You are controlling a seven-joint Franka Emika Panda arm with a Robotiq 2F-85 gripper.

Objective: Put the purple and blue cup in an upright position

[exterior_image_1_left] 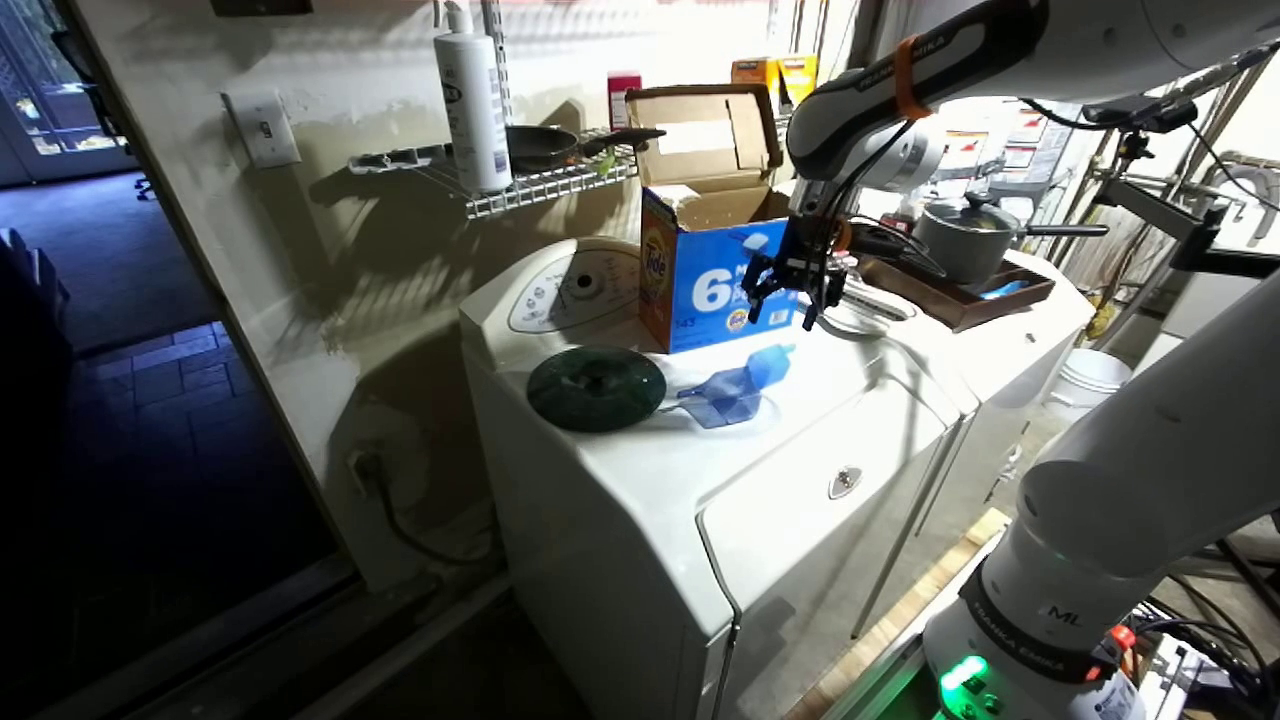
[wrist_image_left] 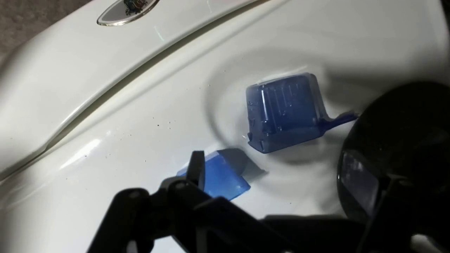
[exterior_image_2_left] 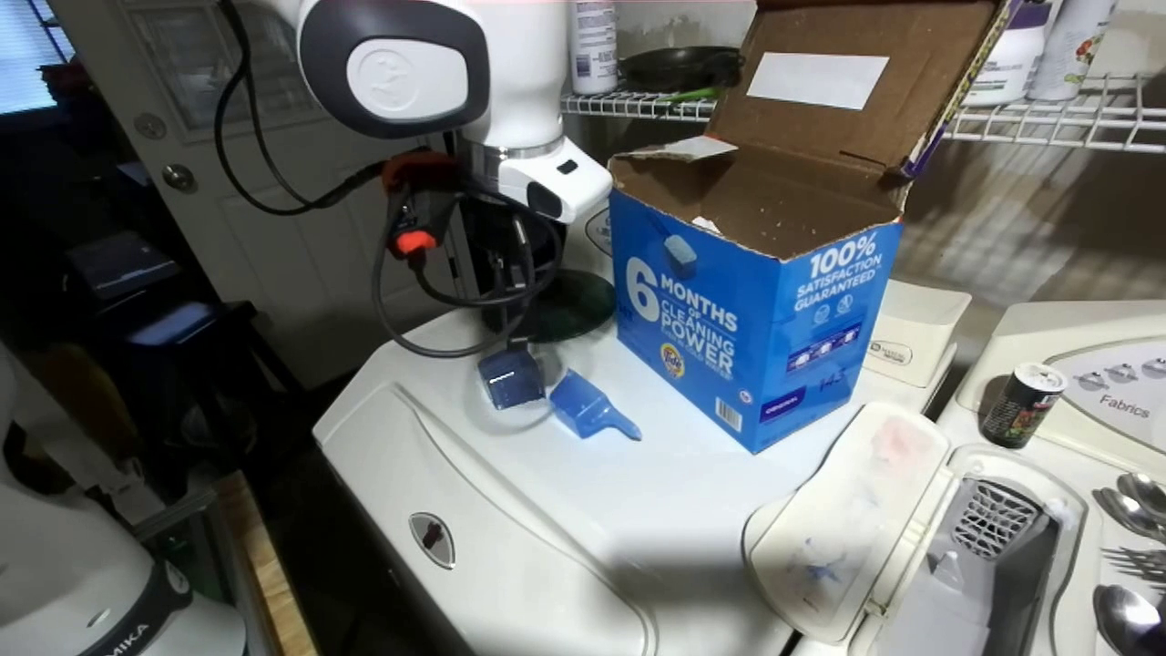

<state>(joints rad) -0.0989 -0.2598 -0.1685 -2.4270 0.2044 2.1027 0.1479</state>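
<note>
Two small plastic cups with handles lie near each other on the white washer. One is dark purplish blue, in both exterior views [exterior_image_1_left: 722, 398] [exterior_image_2_left: 512, 378] and the wrist view [wrist_image_left: 284, 109]. It looks turned over, its handle toward the green disc. The bright blue cup [exterior_image_1_left: 768, 367] [exterior_image_2_left: 583, 405] [wrist_image_left: 225, 177] lies tipped beside it. I cannot tell which is the purple and blue cup. My gripper [exterior_image_1_left: 782, 312] is open and empty above the washer. In the wrist view [wrist_image_left: 279, 175], one finger overlaps the bright blue cup; the dark cup sits farther forward.
A dark green round disc [exterior_image_1_left: 596, 388] lies next to the dark cup's handle. A big open blue carton [exterior_image_2_left: 697, 333] stands behind the cups. A light tray with an open lid [exterior_image_2_left: 856, 519], a can [exterior_image_2_left: 1023, 405] and spoons [exterior_image_2_left: 1125, 620] are to one side.
</note>
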